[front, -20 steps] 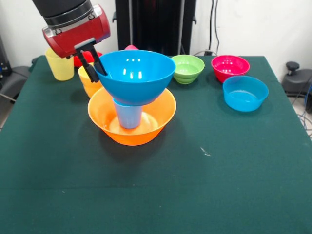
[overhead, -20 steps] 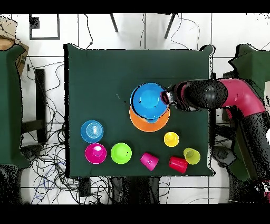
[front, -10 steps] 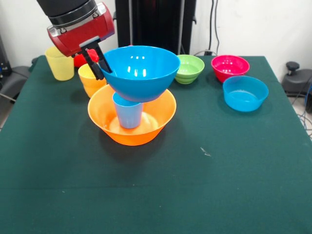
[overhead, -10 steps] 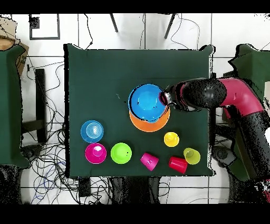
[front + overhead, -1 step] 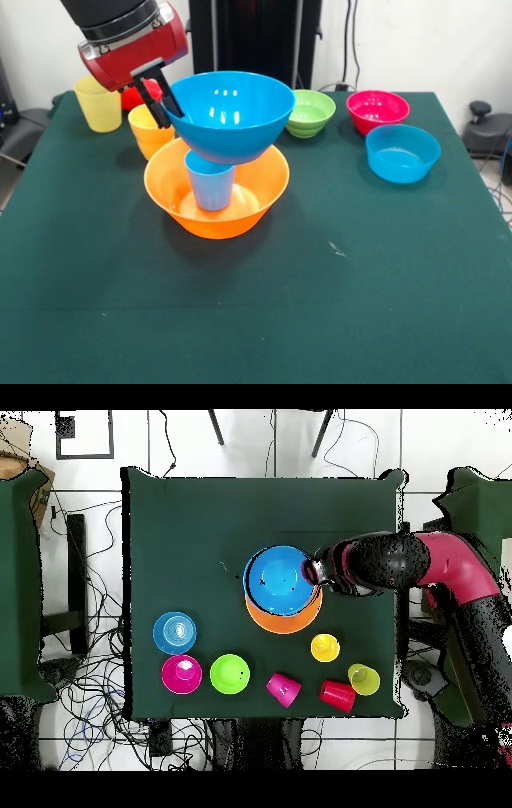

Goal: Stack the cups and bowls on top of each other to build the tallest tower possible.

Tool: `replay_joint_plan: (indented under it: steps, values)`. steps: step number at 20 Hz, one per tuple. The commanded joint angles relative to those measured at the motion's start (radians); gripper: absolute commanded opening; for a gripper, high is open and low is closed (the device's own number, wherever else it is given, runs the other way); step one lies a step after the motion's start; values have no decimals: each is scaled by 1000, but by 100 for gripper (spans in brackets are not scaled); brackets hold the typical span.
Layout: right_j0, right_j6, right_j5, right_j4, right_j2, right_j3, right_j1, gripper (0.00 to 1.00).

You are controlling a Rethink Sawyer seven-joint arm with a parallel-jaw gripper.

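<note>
My gripper [image 5: 161, 101] is shut on the left rim of the large blue bowl [image 5: 230, 114], one finger inside and one outside. The bowl hangs nearly level right over the light blue cup [image 5: 210, 186], which stands upright inside the large orange bowl [image 5: 172, 196]. I cannot tell whether the bowl's base touches the cup's rim. From above, the large blue bowl [image 5: 281, 577] covers most of the large orange bowl [image 5: 288, 623], with the gripper [image 5: 312, 572] at its edge. An orange cup [image 5: 146, 132] stands just behind the gripper.
A yellow cup [image 5: 98, 104] and a red cup [image 5: 141, 94] are at the back left. The green bowl [image 5: 309, 113], magenta bowl [image 5: 378, 110] and small blue bowl [image 5: 402, 153] sit at the right. A pink cup [image 5: 283, 689] lies on its side.
The gripper has barely moved with the large blue bowl. The bowl, tipped toward the front on the light blue cup a second ago, now hangs almost level and a little higher.
</note>
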Motion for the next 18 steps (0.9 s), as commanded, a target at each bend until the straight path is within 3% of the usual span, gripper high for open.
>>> replay_joint_plan:
  steps: [1,18]
  values:
    - [44,-269,83,-23,-71,-28,26,0]
    - [48,-319,89,-39,-80,-82,62,0]
